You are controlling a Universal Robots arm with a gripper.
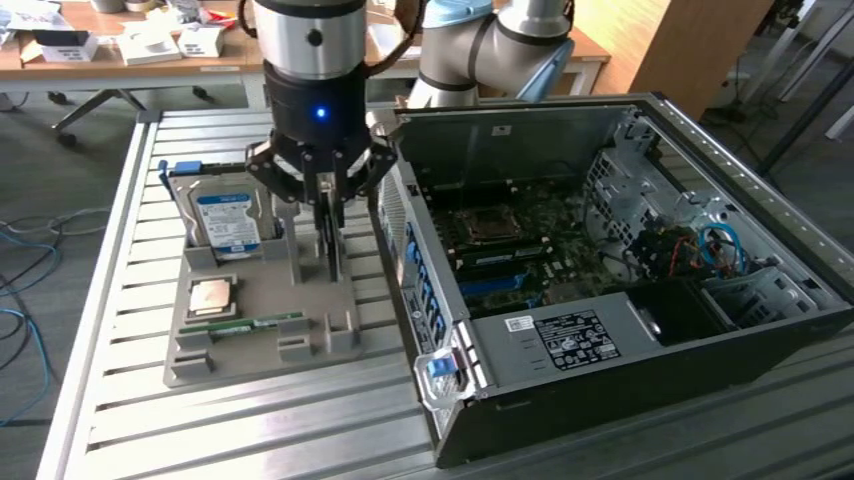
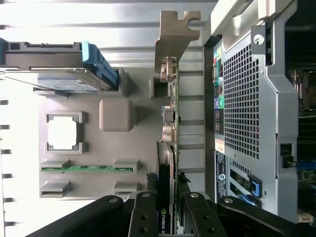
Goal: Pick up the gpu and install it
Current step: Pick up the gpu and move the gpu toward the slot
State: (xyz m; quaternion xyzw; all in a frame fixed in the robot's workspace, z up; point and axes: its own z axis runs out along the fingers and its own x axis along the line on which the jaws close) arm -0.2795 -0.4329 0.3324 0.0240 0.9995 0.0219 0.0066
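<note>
As seen in the exterior view, 1 grey holder tray (image 1: 267, 352) lies on the slatted metal table (image 1: 107, 330), just beside the open computer case (image 1: 601, 330) on the exterior view's right. The gpu (image 1: 334, 276) hangs on edge above the tray, on the side nearest the case. The gripper (image 1: 328, 258) hangs straight down over it, jaws set on either face of the card and closed on it. The card is out of its slot, lower edge above the tray. A hard drive (image 1: 224, 222) with a blue-white label stands upright in the tray, to the exterior view's left of the gripper. A square processor (image 1: 214, 297) and a narrow green memory stick (image 1: 247, 323) lie nearer the camera.

In the wrist view, the gpu (image 2: 170, 128) shows edge-on, with its silver bracket (image 2: 174, 44) at the end far from the gripper (image 2: 169, 195). The 2 black fingers (image 2: 144, 213) flank the card at its other end, pressed close to the board. The card runs between the tray's other parts and the perforated panel of the case.
</note>
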